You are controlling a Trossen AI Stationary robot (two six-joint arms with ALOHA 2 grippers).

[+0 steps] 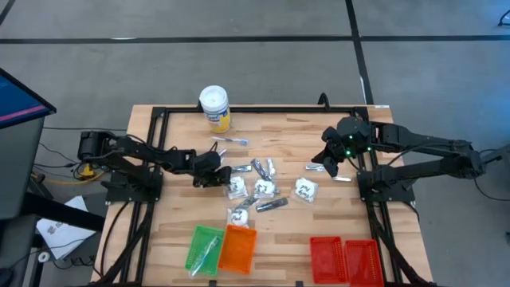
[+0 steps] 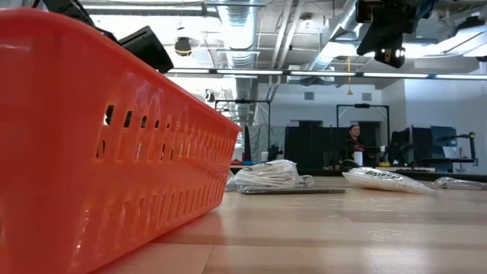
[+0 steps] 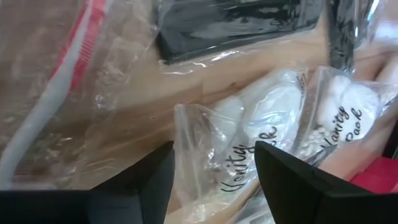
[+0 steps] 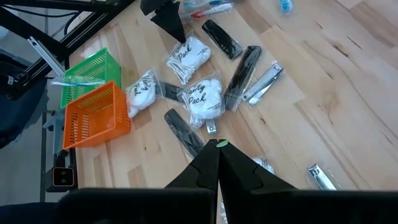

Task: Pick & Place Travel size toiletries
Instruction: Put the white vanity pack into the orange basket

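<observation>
Travel size toiletries lie scattered mid-table: clear packets of white cotton printed "Vanity Pack" (image 1: 237, 186) (image 1: 264, 188), dark combs (image 1: 271, 205), silvery clippers (image 1: 263, 166) and a wrapped toothbrush (image 1: 229, 141). My left gripper (image 1: 219, 174) is low over the table and open, tilted down. Its fingers stand on either side of one cotton packet (image 3: 239, 134), which lies flat on the wood. A second packet (image 3: 345, 118) lies beside it. My right gripper (image 4: 217, 165) is shut with nothing in it, raised over the table's right side (image 1: 331, 159). My left gripper has the near end of the cotton packet (image 3: 205, 168) between its open fingers (image 3: 155, 180), coming from the table's left and slanting down. I cannot tell whether either finger touches the wrapper. The packet lies flat on the table.
A white-lidded tub (image 1: 215, 108) stands at the far edge. Green (image 1: 205, 249) and orange (image 1: 237, 249) trays sit at the near edge left of centre, and two red trays (image 1: 344, 259) at the near right. A wrapped comb (image 3: 236, 22) and a toothbrush (image 3: 56, 93) lie close to my left gripper.
</observation>
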